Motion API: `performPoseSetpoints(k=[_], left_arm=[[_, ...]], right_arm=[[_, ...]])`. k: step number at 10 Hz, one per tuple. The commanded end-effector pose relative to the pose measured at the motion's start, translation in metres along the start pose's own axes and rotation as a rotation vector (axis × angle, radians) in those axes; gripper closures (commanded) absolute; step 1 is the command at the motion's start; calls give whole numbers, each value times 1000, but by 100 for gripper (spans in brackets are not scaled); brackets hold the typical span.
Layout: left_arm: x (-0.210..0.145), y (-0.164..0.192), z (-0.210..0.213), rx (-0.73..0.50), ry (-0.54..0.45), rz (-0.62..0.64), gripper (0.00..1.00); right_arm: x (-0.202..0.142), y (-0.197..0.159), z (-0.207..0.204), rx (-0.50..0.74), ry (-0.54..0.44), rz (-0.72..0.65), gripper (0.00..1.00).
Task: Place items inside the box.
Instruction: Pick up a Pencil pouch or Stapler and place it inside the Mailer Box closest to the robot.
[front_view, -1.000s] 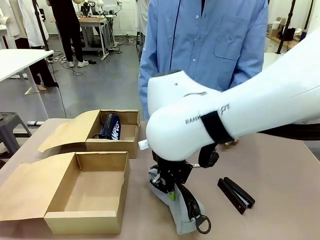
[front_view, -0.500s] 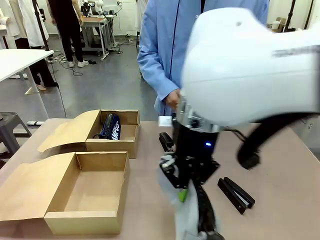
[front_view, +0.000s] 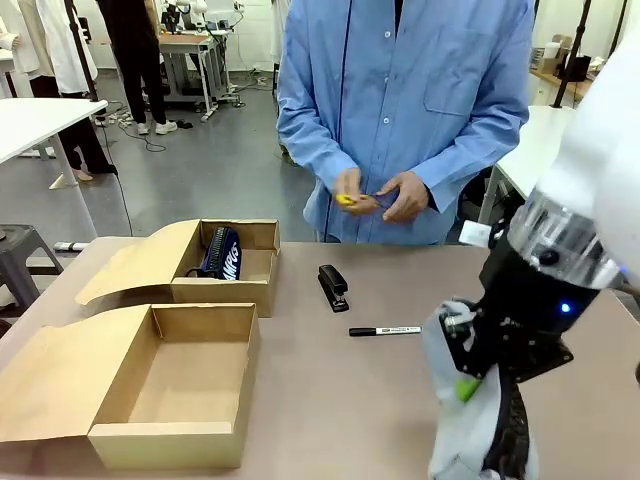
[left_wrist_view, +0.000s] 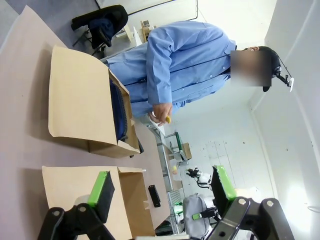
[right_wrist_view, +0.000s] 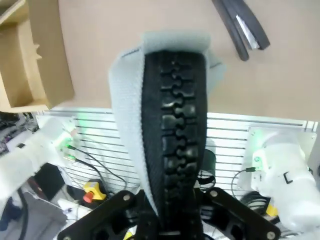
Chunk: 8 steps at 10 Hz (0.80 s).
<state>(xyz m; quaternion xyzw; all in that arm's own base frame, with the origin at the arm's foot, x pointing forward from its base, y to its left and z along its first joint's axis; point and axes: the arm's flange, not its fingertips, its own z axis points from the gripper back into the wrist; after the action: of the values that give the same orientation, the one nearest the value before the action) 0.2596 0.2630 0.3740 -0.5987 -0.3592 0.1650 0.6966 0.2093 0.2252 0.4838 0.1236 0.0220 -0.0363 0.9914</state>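
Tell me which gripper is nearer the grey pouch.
Right. The right gripper is shut on the pouch; the left gripper hangs open, apart from it, facing the boxes.

Robot's right arm (front_view: 565, 235) raised over the table's (front_view: 340, 400) near right corner, right gripper (front_view: 468, 380) clamped on the grey pouch (front_view: 458, 440), left gripper (left_wrist_view: 161, 186) with green pads (left_wrist_view: 100, 186) spread wide.

Right gripper (front_view: 468, 386) clamps grey pouch (front_view: 455, 440), near right; stapler (front_view: 333, 287), marker (front_view: 385, 331) lie apart on table (front_view: 320, 410)
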Motion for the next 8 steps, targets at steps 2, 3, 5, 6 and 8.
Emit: performPoseSetpoints(k=[2,3,5,6,8], left_arm=[[0,-1,-2,-20,-14,-23,0],[0,-1,-2,-20,-14,-23,0],[0,-1,-2,-20,-14,-23,0],[0,-1,-2,-20,-14,-23,0],[0,-1,-2,-20,-14,-23,0]], right_arm=[[17,17,-10,168,-14,-32,100],[26,36,-11,229,11,-41,100],[50,97,-15,287,12,85,100],[70,138,-20,262,-18,74,100],[91,216,-37,300,38,181,100]])
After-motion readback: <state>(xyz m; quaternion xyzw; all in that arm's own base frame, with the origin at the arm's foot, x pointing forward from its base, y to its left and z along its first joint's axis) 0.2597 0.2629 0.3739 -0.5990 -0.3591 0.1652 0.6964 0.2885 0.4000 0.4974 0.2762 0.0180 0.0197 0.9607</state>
